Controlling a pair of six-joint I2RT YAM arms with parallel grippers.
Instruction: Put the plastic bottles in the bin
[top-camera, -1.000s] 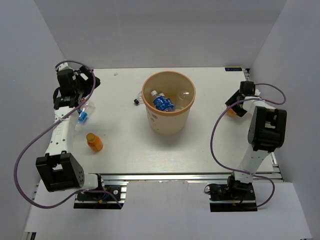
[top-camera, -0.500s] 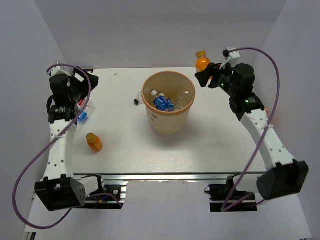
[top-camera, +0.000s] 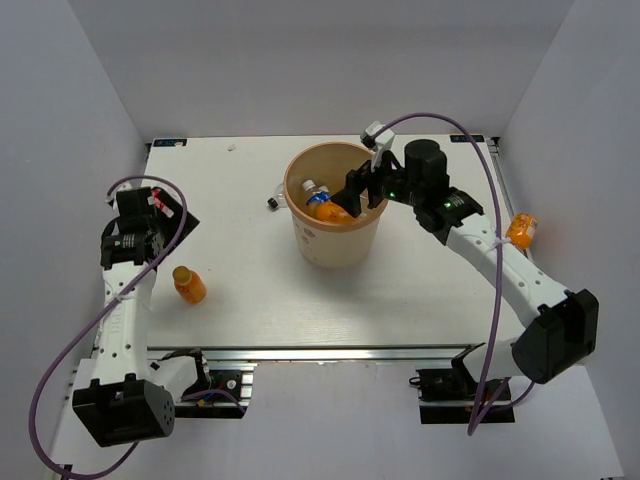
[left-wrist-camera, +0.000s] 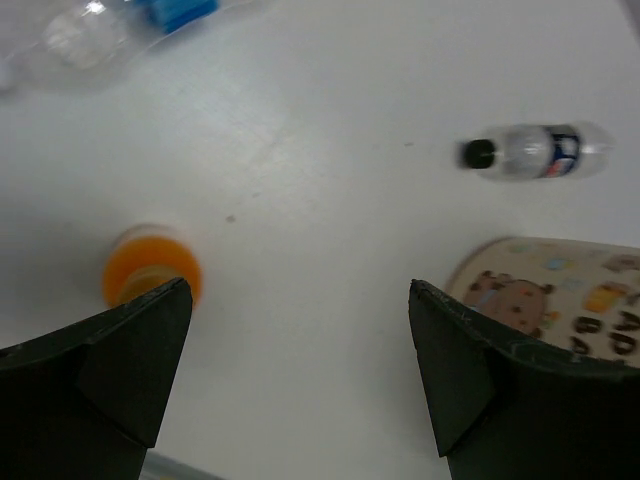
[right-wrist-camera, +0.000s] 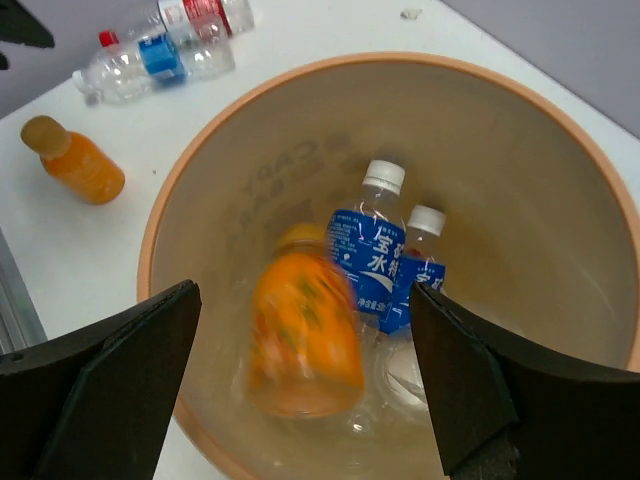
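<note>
The beige bin (top-camera: 300, 232) stands mid-table. My right gripper (top-camera: 362, 190) is open just above its rim. In the right wrist view the open right gripper (right-wrist-camera: 302, 300) hangs over a blurred orange bottle (right-wrist-camera: 305, 335) that is loose inside the bin (right-wrist-camera: 200, 160), beside two blue-labelled bottles (right-wrist-camera: 370, 255). My left gripper (top-camera: 148, 222) is open and empty at the left edge. Its wrist view (left-wrist-camera: 300, 370) shows an orange bottle (left-wrist-camera: 150, 275) under the left finger. That orange bottle (top-camera: 188, 284) stands on the table. Another orange bottle (top-camera: 521, 229) is at the right edge.
A small clear bottle with a black cap (top-camera: 275, 200) lies left of the bin, also in the left wrist view (left-wrist-camera: 535, 152). A blue-labelled bottle (right-wrist-camera: 150, 58) and a red-labelled one (right-wrist-camera: 205, 15) lie at the far left. The white walls close in on both sides.
My right arm swung from the right edge to above the bin with an orange bottle and let it go into the bin. My left arm drew back toward the near left.
</note>
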